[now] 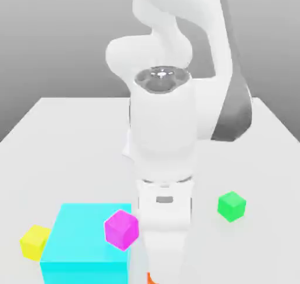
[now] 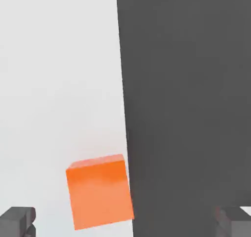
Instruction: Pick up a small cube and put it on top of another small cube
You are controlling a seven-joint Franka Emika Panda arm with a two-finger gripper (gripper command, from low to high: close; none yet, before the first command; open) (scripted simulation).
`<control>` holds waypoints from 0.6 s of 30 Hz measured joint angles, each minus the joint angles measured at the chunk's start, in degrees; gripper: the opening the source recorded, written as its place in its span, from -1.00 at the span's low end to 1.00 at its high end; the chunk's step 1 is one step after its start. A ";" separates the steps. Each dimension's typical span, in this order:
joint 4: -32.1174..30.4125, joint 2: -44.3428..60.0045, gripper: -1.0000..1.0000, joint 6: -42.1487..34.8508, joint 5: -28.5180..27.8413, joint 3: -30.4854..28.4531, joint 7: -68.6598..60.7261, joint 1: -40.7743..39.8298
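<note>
While the white arm [image 1: 167, 154] reaches down over the near part of the white table [image 1: 70, 136], the things in the exterior view run like this from that view's left: a yellow cube [image 1: 34, 242] sits just beside the big cyan block [image 1: 82, 247], a magenta cube [image 1: 121, 229] shows against that block's upper right corner, then comes the arm's lower end, and a green cube [image 1: 232, 206] lies well apart on the exterior view's right. A sliver of the orange cube [image 1: 151, 279] peeks out at the foot of the arm, at the picture's lower edge.

From the hand view, the orange cube [image 2: 99, 192] rests on the table close to its edge, where the white surface meets dark ground. It has equal sides, so no long axis; its faces stand slightly skewed to the table edge. The gripper [image 2: 125, 224] is spread wide, one finger [image 2: 17, 221] on each side, neither touching the cube.
</note>
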 joint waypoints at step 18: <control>-0.26 1.20 -1.00 0.55 -1.85 0.57 -2.19 -0.94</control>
